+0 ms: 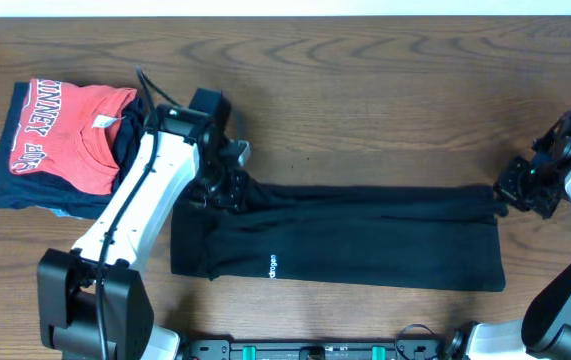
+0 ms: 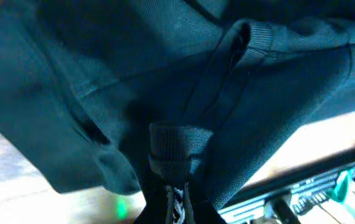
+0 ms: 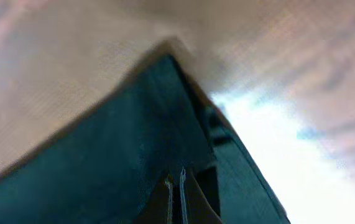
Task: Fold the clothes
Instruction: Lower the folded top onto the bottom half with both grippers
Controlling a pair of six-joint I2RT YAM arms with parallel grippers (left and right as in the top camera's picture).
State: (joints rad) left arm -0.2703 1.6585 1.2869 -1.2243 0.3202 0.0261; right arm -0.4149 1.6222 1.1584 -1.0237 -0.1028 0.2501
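The black T-shirt (image 1: 355,235) lies on the table folded into a long band, with a tiny white logo mark near its front left. My left gripper (image 1: 221,186) is shut on the shirt's upper left edge; the left wrist view shows a pinched fold of black fabric (image 2: 177,155) between the fingers (image 2: 177,202). My right gripper (image 1: 505,198) is shut on the shirt's upper right corner; in the right wrist view its fingers (image 3: 176,186) are closed on the dark cloth (image 3: 121,155). The neck tag is hidden.
A stack of folded clothes stands at the back left: a red T-shirt with white lettering (image 1: 70,130) on navy-blue garments (image 1: 25,190). The wooden table (image 1: 385,110) extends behind the shirt. The robot base rail (image 1: 325,350) lies along the front edge.
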